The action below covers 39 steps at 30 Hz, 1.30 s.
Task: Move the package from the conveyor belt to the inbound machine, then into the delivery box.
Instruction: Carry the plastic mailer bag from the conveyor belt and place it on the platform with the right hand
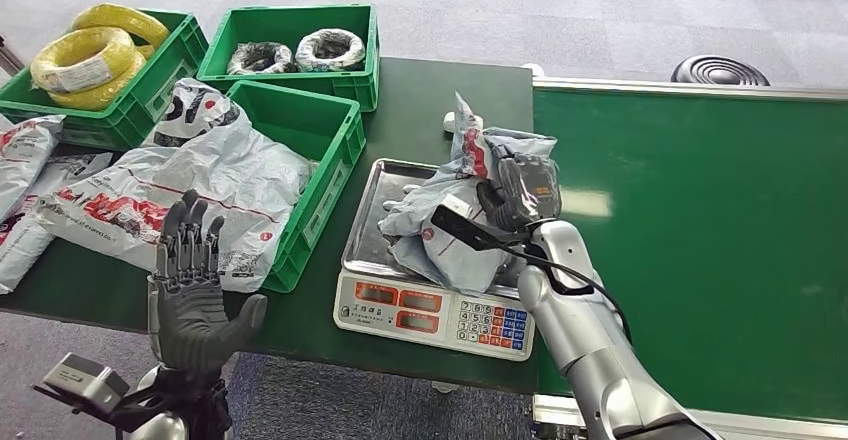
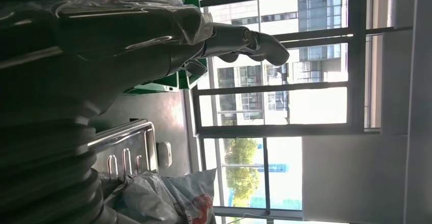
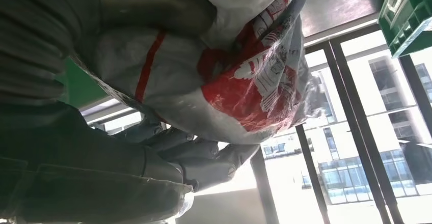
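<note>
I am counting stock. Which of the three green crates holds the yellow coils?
The far-left green crate: it holds yellow coils. The back middle crate holds dark and white coils; the nearest crate holds grey packages.

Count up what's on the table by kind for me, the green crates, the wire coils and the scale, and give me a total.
Green crates: 3
Yellow wire coils: 3
Black-and-white wire coils: 2
Scale: 1
Total: 9
The mailer bags are heaped and overlapping, so I left them out.
</note>
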Each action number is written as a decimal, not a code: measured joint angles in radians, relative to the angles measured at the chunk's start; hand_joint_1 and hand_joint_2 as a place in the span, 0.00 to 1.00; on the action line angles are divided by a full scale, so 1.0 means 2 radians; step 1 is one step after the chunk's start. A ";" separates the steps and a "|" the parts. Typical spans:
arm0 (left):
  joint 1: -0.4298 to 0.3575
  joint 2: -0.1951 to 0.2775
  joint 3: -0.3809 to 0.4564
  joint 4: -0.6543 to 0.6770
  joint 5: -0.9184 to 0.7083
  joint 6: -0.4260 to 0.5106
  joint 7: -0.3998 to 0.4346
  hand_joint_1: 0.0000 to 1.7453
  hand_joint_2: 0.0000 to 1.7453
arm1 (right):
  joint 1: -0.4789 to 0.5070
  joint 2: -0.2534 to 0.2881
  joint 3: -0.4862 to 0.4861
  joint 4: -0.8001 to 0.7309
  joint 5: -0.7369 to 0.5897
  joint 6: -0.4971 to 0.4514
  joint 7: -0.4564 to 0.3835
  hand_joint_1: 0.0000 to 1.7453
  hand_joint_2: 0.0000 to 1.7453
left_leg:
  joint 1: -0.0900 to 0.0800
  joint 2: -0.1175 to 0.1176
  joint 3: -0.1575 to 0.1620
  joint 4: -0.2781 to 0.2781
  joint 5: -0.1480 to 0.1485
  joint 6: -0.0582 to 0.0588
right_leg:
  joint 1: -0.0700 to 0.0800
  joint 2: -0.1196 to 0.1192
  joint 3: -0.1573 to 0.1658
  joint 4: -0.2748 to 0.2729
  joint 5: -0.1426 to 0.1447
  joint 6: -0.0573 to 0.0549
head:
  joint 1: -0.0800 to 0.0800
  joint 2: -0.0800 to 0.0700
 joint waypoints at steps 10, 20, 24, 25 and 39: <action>-0.002 0.006 -0.002 0.006 0.006 0.006 0.000 0.00 1.00 | 0.005 -0.002 -0.009 -0.033 0.071 -0.097 0.052 0.00 1.00 | 0.000 0.000 0.000 0.000 0.000 0.000 | 0.000 0.000 0.000 0.000 0.000 0.000 | 0.000 0.000; -0.007 0.017 -0.012 0.025 0.014 0.024 0.000 0.00 1.00 | 0.081 0.076 -0.195 -0.371 0.021 -0.128 -0.205 0.00 1.00 | 0.000 -0.002 -0.001 0.000 0.000 0.000 | 0.000 -0.001 -0.001 0.000 0.000 0.000 | 0.000 0.000; -0.006 0.018 -0.012 0.023 0.012 0.026 0.000 0.00 1.00 | 0.101 0.095 -0.223 -0.454 -0.001 -0.127 -0.210 0.00 1.00 | 0.000 0.000 -0.001 0.000 0.000 0.000 | 0.000 0.000 -0.001 0.000 0.000 0.000 | 0.000 0.000; -0.005 0.018 -0.011 0.022 0.012 0.026 0.000 0.00 1.00 | 0.106 0.098 -0.226 -0.470 -0.005 -0.127 -0.210 0.00 1.00 | 0.000 0.000 -0.001 0.000 0.000 0.000 | 0.000 0.000 -0.001 0.000 0.000 0.000 | 0.000 0.000; 0.009 0.017 -0.011 0.005 0.005 0.031 0.000 0.00 1.00 | 0.131 0.115 -0.240 -0.564 -0.025 -0.127 -0.210 0.00 1.00 | 0.000 0.000 -0.001 0.000 0.000 0.000 | 0.000 0.000 -0.001 0.000 0.000 0.000 | 0.000 0.000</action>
